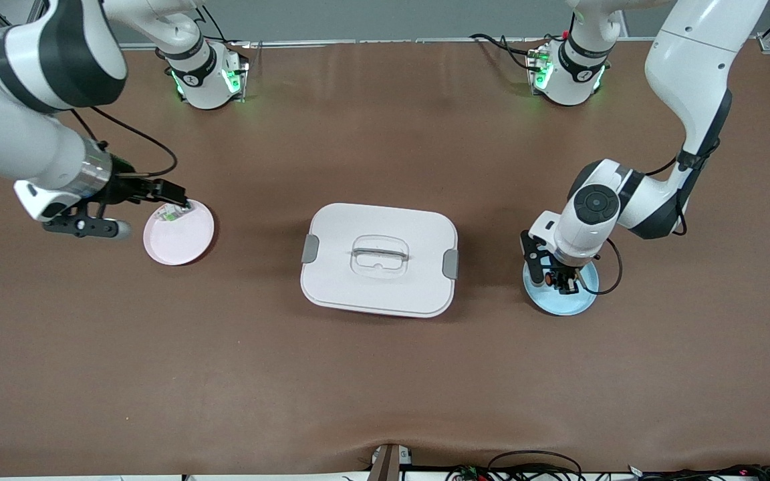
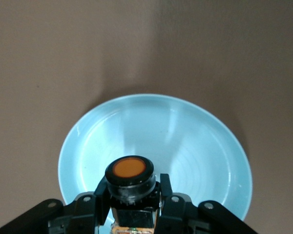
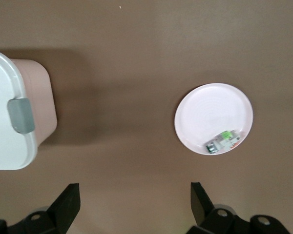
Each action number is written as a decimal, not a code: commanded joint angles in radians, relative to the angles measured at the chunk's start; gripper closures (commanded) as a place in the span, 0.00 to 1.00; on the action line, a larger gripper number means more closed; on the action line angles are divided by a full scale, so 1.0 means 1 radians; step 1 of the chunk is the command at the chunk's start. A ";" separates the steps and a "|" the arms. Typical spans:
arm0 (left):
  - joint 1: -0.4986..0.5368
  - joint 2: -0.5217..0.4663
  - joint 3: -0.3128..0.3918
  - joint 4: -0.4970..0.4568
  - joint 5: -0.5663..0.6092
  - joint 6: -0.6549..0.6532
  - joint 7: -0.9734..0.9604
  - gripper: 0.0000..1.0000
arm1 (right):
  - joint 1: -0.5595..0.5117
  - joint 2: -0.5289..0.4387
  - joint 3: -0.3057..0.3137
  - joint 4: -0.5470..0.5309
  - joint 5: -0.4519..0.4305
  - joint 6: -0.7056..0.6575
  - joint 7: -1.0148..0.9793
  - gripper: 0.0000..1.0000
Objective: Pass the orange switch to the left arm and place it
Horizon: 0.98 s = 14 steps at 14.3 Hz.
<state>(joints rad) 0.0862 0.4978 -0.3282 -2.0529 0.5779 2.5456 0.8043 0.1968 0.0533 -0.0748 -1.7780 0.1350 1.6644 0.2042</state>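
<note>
- Nearest the front camera, toward the left arm's end of the table: light blue plate (image 1: 569,304), with left gripper (image 1: 562,280) low over it, fingers (image 2: 101,192) clamped on the orange switch (image 2: 130,175), orange end facing the wrist camera.
- Mid-table, between the two plates: white lidded box (image 1: 379,259), grey clips at both ends, clear handle on top.
- Toward the right arm's end, slightly farther from the front camera: pale pink plate (image 1: 180,235) carrying a small green-and-white component (image 3: 223,141) near its rim.
- Beside the pink plate, raised over bare table (image 1: 385,133): right gripper (image 1: 101,214), fingers (image 3: 68,204) spread wide, holding nothing.
</note>
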 commanded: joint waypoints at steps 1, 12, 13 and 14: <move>0.052 0.031 -0.006 -0.016 0.060 0.067 0.019 1.00 | -0.098 -0.052 0.018 -0.029 -0.017 -0.037 -0.104 0.00; 0.049 -0.056 -0.025 0.013 -0.076 0.010 -0.103 0.00 | -0.180 -0.271 0.018 -0.203 -0.121 0.042 -0.203 0.00; 0.049 -0.064 -0.029 0.035 -0.134 -0.019 -0.105 0.00 | -0.178 -0.312 0.020 -0.254 -0.136 0.087 -0.204 0.00; 0.049 -0.073 -0.032 0.071 -0.200 -0.078 -0.109 0.00 | -0.178 -0.335 0.020 -0.279 -0.149 0.107 -0.206 0.00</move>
<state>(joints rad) 0.1339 0.4648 -0.3483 -2.0204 0.4729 2.5564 0.7082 0.0351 -0.1722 -0.0733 -1.9362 0.0224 1.7053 0.0074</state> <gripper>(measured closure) 0.000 0.000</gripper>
